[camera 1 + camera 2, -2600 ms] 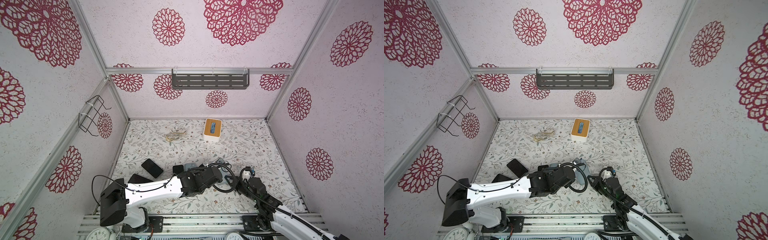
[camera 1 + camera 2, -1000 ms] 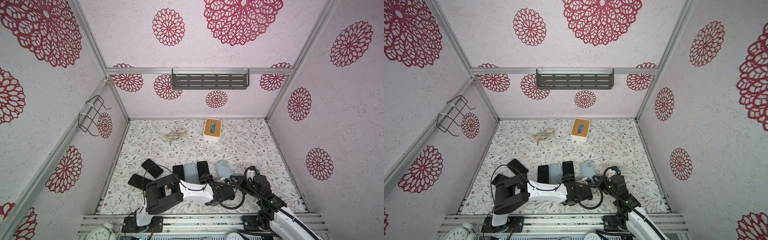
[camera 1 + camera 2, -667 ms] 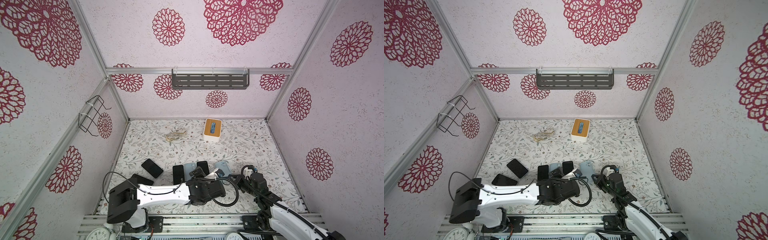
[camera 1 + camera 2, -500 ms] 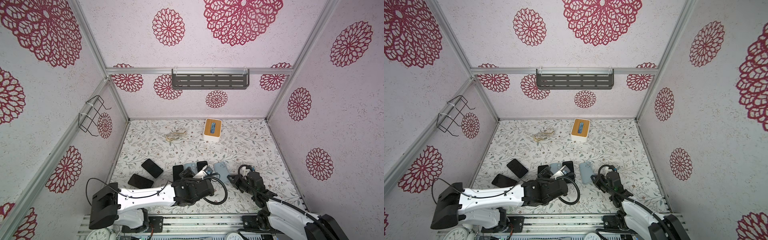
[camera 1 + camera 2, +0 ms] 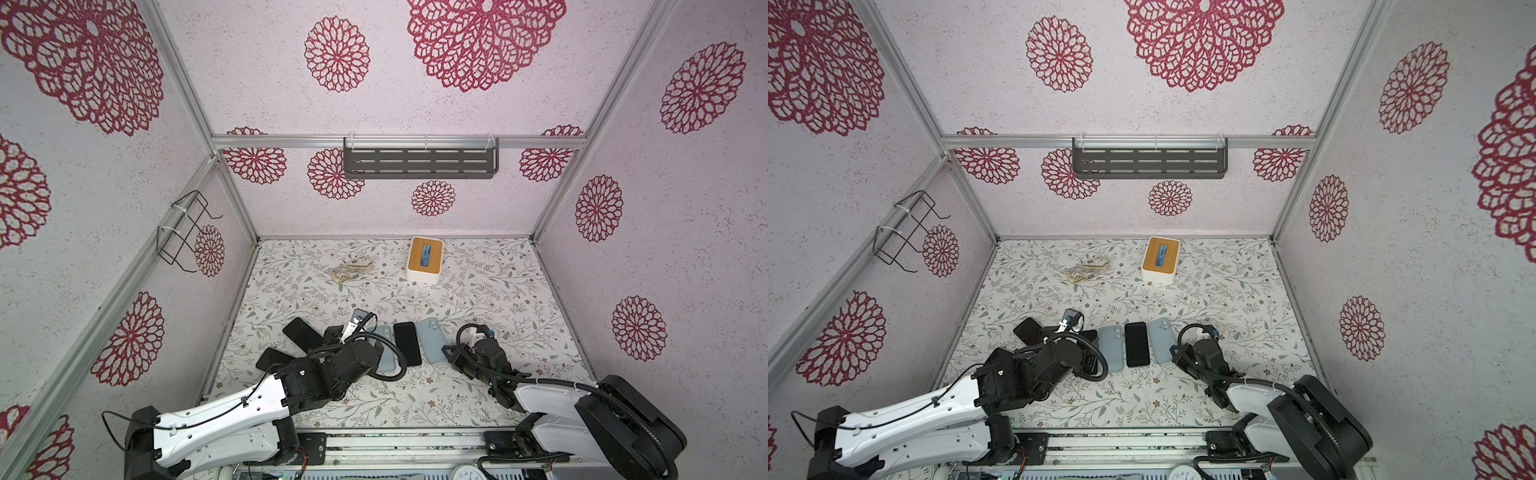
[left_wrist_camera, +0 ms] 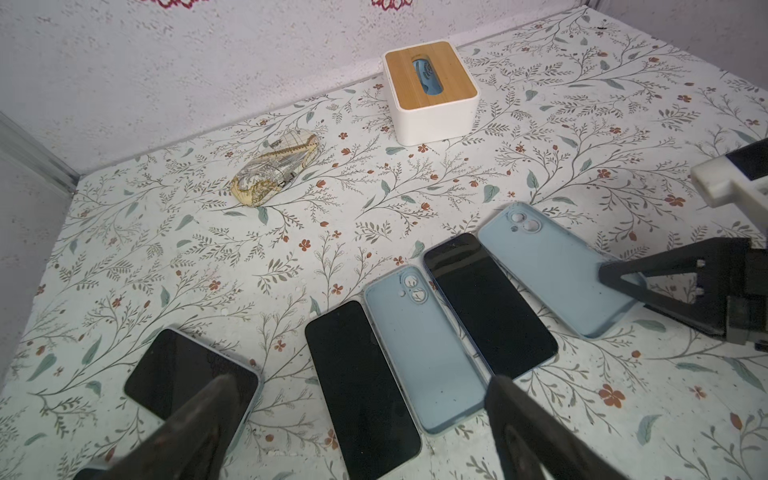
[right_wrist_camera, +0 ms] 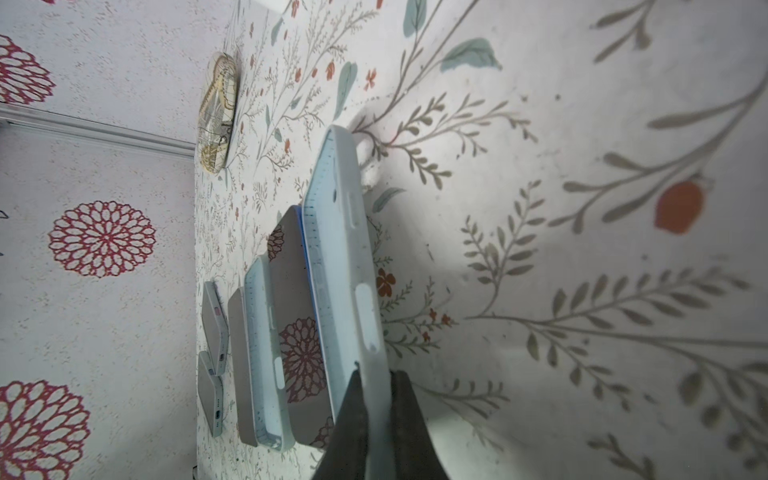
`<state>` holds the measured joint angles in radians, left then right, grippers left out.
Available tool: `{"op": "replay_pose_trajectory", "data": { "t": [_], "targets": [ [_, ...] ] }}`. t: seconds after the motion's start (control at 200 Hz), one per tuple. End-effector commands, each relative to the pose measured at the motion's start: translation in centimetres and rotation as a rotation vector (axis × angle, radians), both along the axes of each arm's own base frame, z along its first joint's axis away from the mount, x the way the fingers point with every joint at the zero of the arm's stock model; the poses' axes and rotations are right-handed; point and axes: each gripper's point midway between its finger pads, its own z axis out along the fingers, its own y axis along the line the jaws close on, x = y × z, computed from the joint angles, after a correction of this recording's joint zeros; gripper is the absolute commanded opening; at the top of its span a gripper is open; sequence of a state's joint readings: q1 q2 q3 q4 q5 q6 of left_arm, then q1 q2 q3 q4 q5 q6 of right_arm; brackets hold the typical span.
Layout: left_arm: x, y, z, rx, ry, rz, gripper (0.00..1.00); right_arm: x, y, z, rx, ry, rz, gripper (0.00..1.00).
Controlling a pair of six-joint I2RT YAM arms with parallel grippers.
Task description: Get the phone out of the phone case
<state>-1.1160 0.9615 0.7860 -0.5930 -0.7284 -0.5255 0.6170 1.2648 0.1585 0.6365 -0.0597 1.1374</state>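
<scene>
The pale blue phone case (image 5: 432, 340) lies hollow side up, nearer than the tissue box (image 5: 424, 259), long axis and camera holes aimed at it, near rim pinched by the right gripper (image 7: 374, 378). The black phone (image 5: 406, 343) (screen up) lies parallel alongside, then a second case (image 5: 1112, 345), by the wide-spread left gripper (image 6: 359, 390).

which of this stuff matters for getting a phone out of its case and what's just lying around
For the job: phone that looks still cased; bare phone; second bare phone; empty case; end case, pinched by the shut right gripper; open left gripper.
Lying about: tissue box; patterned pouch; wall shelf; wire rack.
</scene>
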Motion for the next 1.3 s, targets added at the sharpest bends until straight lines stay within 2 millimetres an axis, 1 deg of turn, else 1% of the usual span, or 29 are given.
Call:
{"op": "replay_pose_trajectory", "data": {
  "t": [0.0,0.105,0.26,0.42,0.545,0.576,0.641,0.716,0.791,0.821,0.876,0.931,0.971,1.021,1.066,1.091,1.106,1.206,1.291],
  "targets": [
    [0.1,0.1,1.3,-0.043,0.005,0.024,0.97,1.8,0.6,1.9,0.040,-0.078,-0.052,0.00],
    [0.3,-0.1,1.4,-0.042,0.007,0.029,0.97,1.7,1.2,1.6,0.035,-0.067,-0.038,0.00],
    [0.4,-0.1,1.6,-0.049,-0.001,0.039,0.97,0.8,2.3,0.7,0.039,-0.037,-0.008,0.00],
    [0.6,0.0,2.2,-0.062,-0.008,0.046,0.97,-0.1,3.5,0.7,0.070,-0.034,0.021,0.00],
    [0.6,0.0,2.5,-0.067,-0.008,0.045,0.97,-0.7,3.7,0.3,0.045,-0.021,0.035,0.00],
    [0.7,0.0,2.5,-0.068,-0.008,0.049,0.97,-0.9,3.8,0.2,0.051,-0.018,0.041,0.04],
    [0.8,0.1,2.5,-0.073,-0.006,0.055,0.97,-1.3,4.0,0.1,0.052,-0.010,0.057,0.20],
    [0.9,0.4,2.2,-0.079,0.007,0.074,0.97,-1.7,4.3,0.1,0.046,0.001,0.082,0.36],
    [1.2,1.2,1.9,-0.089,0.027,0.119,0.97,-2.1,4.2,0.0,0.034,0.012,0.096,0.51],
    [1.4,1.6,1.6,-0.093,0.044,0.139,0.97,-2.3,4.1,0.0,0.022,0.014,0.104,0.59],
    [1.8,2.3,0.9,-0.111,0.083,0.176,0.97,-2.5,3.8,0.1,-0.012,0.016,0.115,0.69],
    [2.1,3.1,0.2,-0.129,0.117,0.213,0.97,-2.8,3.2,0.2,-0.062,0.017,0.128,0.74],
    [2.3,3.8,-0.1,-0.142,0.132,0.242,0.97,-2.9,2.9,0.6,-0.093,0.006,0.135,0.77],
    [2.6,4.6,-0.5,-0.165,0.149,0.274,0.97,-3.1,2.1,1.0,-0.139,-0.003,0.134,0.83],
    [2.8,5.2,-0.8,-0.196,0.158,0.296,0.97,-3.3,1.2,1.2,-0.188,-0.004,0.132,0.90],
    [2.9,5.5,-0.8,-0.218,0.161,0.306,0.97,-3.4,0.7,1.5,-0.211,-0.009,0.129,0.97],
    [3.0,5.7,-0.9,-0.228,0.161,0.315,0.97,-3.4,0.5,1.7,-0.221,-0.019,0.126,0.99],
    [3.4,7.6,-1.2,-0.297,0.168,0.395,0.97,-3.7,-0.8,2.9,-0.288,-0.050,0.134,0.99],
    [3.9,9.4,-1.7,-0.348,0.189,0.475,0.97,-3.9,-1.3,4.4,-0.319,-0.093,0.153,0.99]
  ]
}}
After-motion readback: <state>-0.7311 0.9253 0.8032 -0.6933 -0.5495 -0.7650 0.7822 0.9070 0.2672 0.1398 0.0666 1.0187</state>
